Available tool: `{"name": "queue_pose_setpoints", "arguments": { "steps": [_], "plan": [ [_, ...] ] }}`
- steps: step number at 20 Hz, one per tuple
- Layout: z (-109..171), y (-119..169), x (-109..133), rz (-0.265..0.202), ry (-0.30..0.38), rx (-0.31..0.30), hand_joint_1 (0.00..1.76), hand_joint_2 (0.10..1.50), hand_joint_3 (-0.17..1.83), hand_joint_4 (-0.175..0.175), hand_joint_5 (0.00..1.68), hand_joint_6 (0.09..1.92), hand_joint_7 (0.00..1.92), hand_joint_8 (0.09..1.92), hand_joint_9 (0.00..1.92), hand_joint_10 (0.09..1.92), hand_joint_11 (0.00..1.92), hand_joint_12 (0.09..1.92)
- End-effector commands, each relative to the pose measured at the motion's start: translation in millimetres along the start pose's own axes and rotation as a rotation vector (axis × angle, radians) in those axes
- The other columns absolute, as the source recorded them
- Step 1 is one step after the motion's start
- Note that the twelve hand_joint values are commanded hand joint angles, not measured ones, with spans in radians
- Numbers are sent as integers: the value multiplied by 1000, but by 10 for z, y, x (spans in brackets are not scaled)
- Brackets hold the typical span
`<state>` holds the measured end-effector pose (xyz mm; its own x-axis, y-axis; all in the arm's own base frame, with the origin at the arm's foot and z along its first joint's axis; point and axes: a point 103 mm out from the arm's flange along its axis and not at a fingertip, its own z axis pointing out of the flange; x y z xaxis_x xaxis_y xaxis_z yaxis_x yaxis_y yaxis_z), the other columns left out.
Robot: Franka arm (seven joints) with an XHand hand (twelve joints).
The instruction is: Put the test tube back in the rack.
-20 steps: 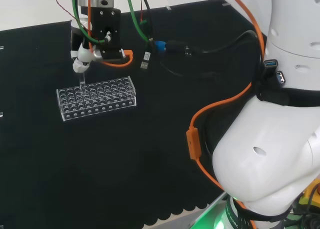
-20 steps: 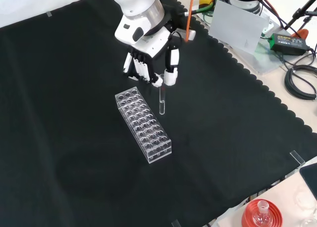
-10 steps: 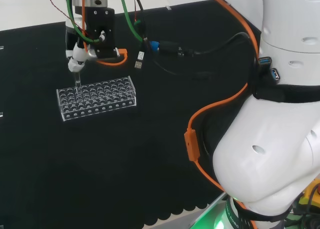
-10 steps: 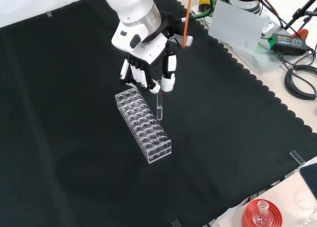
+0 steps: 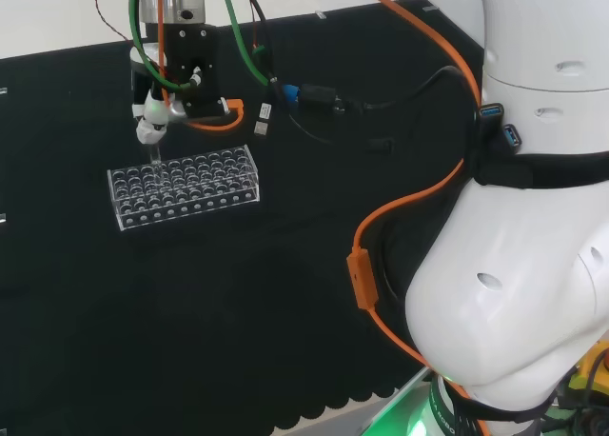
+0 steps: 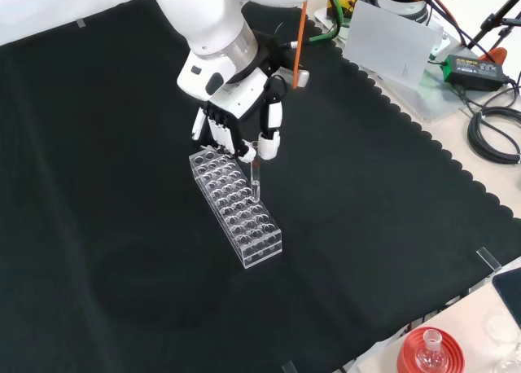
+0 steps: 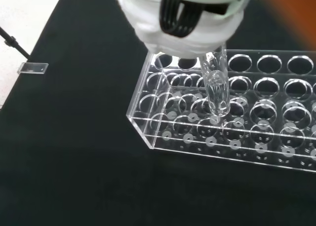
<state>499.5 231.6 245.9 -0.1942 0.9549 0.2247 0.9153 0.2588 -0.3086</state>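
Clear test tube [image 7: 217, 90] upright under blurred hand [image 7: 185, 23], tip above clear rack [image 7: 237, 122], black cloth [image 7: 74, 152]

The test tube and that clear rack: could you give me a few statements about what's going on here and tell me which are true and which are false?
1. The hand holds the test tube by its upper end. True.
2. The test tube lies flat on the black cloth. False: it hangs roughly upright from the hand, over the rack.
3. The rack is full of other tubes. False: the holes seen in the wrist view look empty.
4. In the front view, the tube's tip is near the middle of the rack's right side. True.
5. The rack is tipped on its side. False: it stands flat with its holes facing up.
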Motion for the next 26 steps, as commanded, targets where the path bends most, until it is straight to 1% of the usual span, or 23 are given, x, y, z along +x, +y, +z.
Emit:
{"name": "queue_pose_setpoints", "arguments": {
  "steps": [1,14,26],
  "plan": [
    [5,14,-27,5,2,4,1310,715,544,-175,1247,638,1310,600,1182,523,484,1371],
    [38,17,-138,12,25,4,1310,715,544,-175,1248,637,1311,599,1183,522,485,1371],
    [83,12,-180,13,11,13,1310,714,545,-175,1248,637,1311,598,1183,522,484,1371]
  ]
}}
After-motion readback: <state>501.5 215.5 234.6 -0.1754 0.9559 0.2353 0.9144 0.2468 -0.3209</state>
